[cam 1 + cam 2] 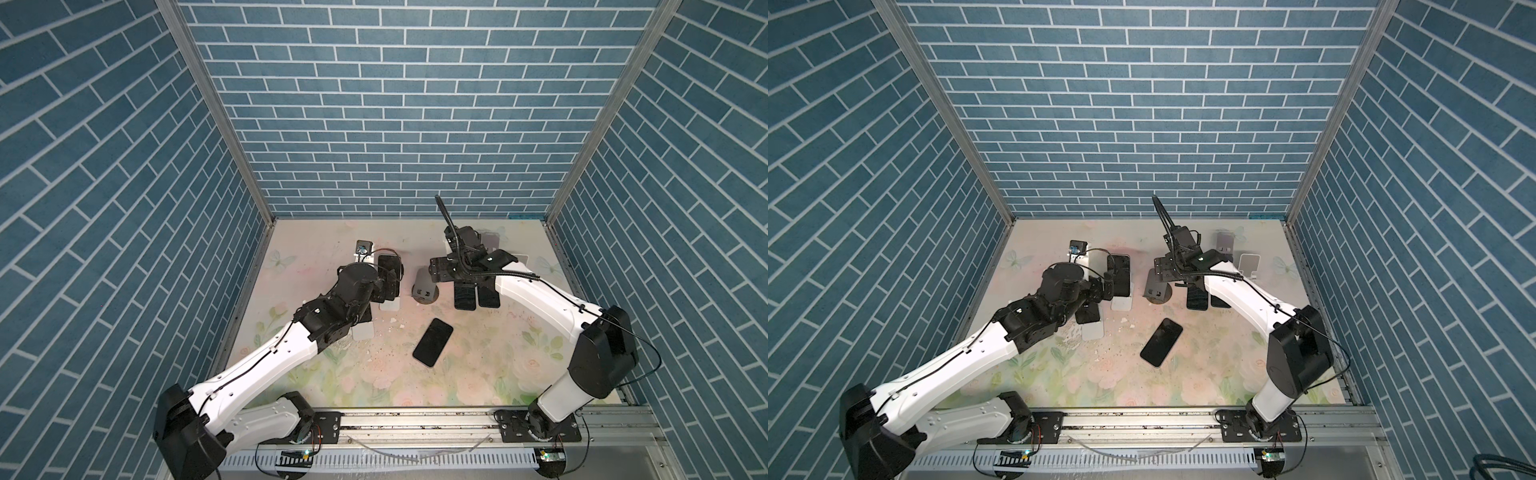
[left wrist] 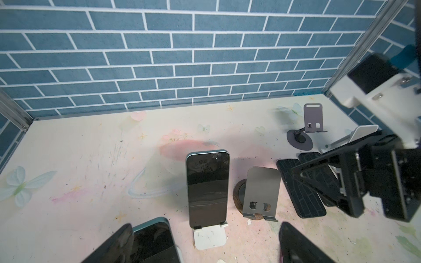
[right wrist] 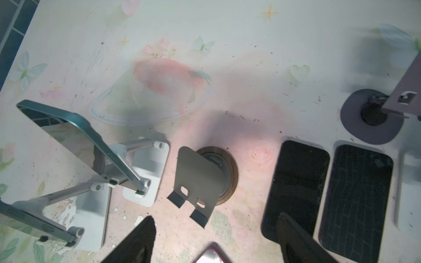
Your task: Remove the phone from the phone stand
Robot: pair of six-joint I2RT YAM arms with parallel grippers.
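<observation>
Two dark phones lean on white phone stands at the table's left. The farther phone (image 2: 207,182) (image 1: 390,266) rests upright on its white stand (image 2: 209,239). My left gripper (image 2: 205,225) (image 1: 387,291) is open just in front of it, touching nothing. The nearer phone (image 2: 152,243) sits beside the left finger (image 2: 118,241). My right gripper (image 3: 214,230) (image 1: 436,272) is open and empty, hovering by an empty grey stand (image 3: 200,180). In the right wrist view both phones (image 3: 68,127) (image 3: 27,223) show edge-on on their stands.
Two phones (image 3: 296,186) (image 3: 355,200) lie flat under the right arm. Another dark phone (image 1: 432,343) lies loose mid-table. A purple stand (image 2: 312,118) and a white stand (image 2: 362,134) stand empty at the back right. Blue brick walls close in three sides.
</observation>
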